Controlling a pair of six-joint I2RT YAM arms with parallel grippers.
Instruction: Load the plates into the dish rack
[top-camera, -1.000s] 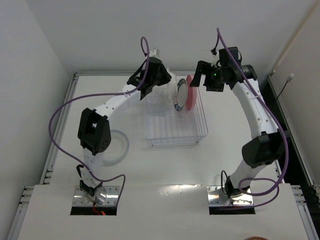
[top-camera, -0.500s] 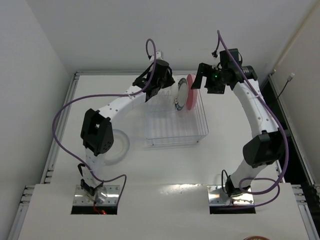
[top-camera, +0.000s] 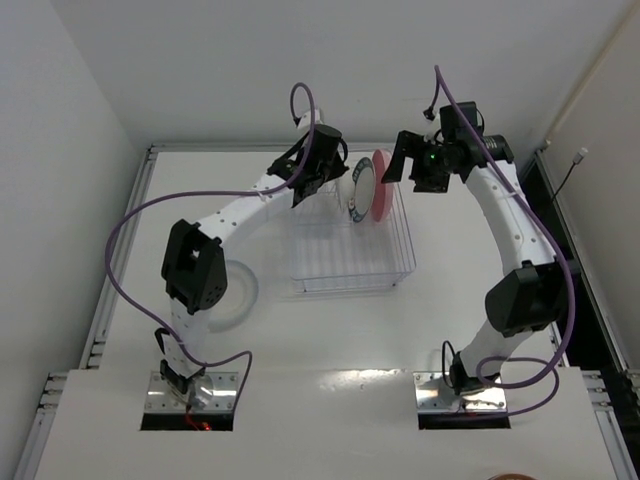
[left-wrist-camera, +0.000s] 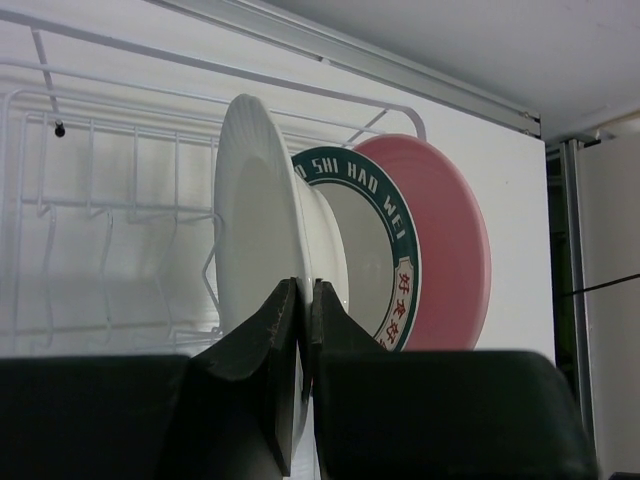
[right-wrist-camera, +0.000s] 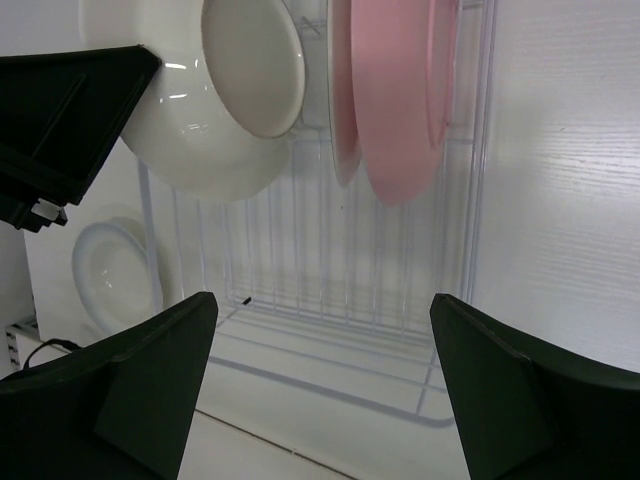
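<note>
Left gripper (left-wrist-camera: 303, 297) clamps pale plate (left-wrist-camera: 245, 200) on edge, beside teal-rimmed plate (left-wrist-camera: 378, 250).

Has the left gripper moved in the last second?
Yes. The left gripper, holding a white plate, has shifted slightly in the dish rack.

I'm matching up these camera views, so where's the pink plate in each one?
Top: pink plate upper centre, rightmost in the rack.
Left wrist: right of centre, behind the teal-rimmed plate.
Right wrist: top, right of centre.
Shared landmark: white plate, to its left in all three.
</note>
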